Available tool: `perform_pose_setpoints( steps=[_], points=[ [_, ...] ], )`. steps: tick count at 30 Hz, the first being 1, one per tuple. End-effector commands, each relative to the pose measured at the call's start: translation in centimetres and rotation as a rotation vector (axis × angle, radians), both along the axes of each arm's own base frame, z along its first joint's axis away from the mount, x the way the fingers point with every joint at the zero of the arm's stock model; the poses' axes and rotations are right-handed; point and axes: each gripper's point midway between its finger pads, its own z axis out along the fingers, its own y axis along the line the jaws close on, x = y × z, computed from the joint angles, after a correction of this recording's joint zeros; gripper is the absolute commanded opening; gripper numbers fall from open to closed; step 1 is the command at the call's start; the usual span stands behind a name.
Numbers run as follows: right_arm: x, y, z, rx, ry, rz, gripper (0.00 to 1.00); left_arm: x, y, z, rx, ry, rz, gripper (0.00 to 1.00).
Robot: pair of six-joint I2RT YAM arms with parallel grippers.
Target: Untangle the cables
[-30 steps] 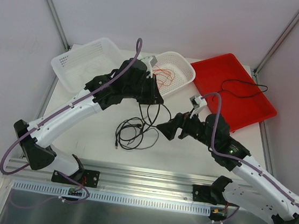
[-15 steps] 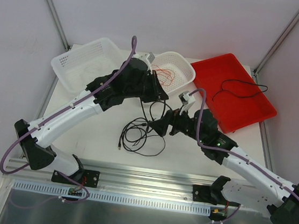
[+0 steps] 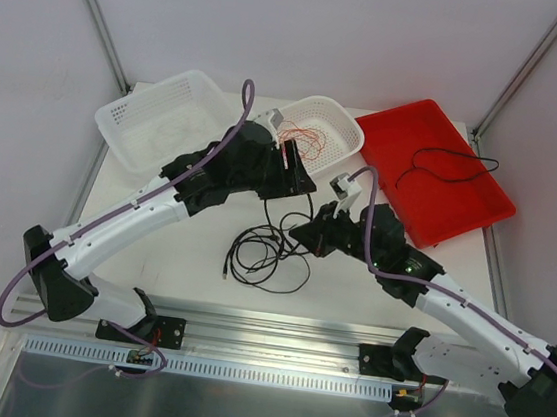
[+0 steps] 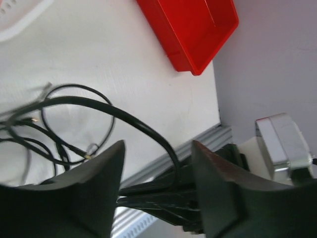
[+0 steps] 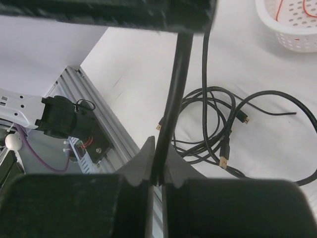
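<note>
Several black cables [image 3: 265, 255] lie tangled on the white table between my arms, gold plugs showing in the right wrist view [image 5: 218, 124]. One black strand [image 5: 179, 64] rises from the heap. My right gripper [image 3: 301, 233] [image 5: 158, 171] is shut on this strand. Directly above it my left gripper [image 3: 298, 184] [image 4: 158, 171] stands open, and the same strand [image 4: 124, 115] runs loose between its fingers. Another black cable [image 3: 442, 165] lies in the red tray [image 3: 480, 206].
A round white basket [image 3: 340, 125] holding thin red wire stands behind the left gripper, and a larger white basket [image 3: 133, 116] sits at the back left. The red tray fills the back right. The aluminium rail [image 3: 276, 321] runs along the near table edge.
The left gripper opened and let go of the strand. My right gripper moved left under it and shut on that strand. The heap shifted slightly to the right.
</note>
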Motion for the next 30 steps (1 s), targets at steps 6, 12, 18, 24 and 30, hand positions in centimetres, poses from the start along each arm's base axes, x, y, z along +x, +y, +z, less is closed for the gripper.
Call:
perform_pose_setpoints(
  steps=[6, 12, 18, 24, 30],
  points=[
    [0.3, -3.5, 3.3, -0.027, 0.027, -0.140, 0.01, -0.6, 4.1, 2.2, 0.071, -0.242, 0.003, 0.93],
    [0.8, -4.6, 4.6, -0.021, 0.081, -0.205, 0.01, -2.7, 6.2, -1.3, 0.137, -0.323, -0.084, 0.92],
    [1.5, -5.7, 6.8, -0.051, 0.063, -0.245, 0.01, -3.4, 8.0, -7.0, 0.174, -0.274, -0.038, 0.90],
    [2.7, -8.6, 9.0, -0.146, -0.009, -0.300, 0.01, -2.7, 9.6, -10.8, 0.212, -0.170, 0.037, 0.94],
    [5.2, -13.6, 10.9, -0.272, -0.057, -0.438, 0.01, -0.9, 12.2, -13.8, 0.148, 0.045, 0.085, 0.99]
  ],
)
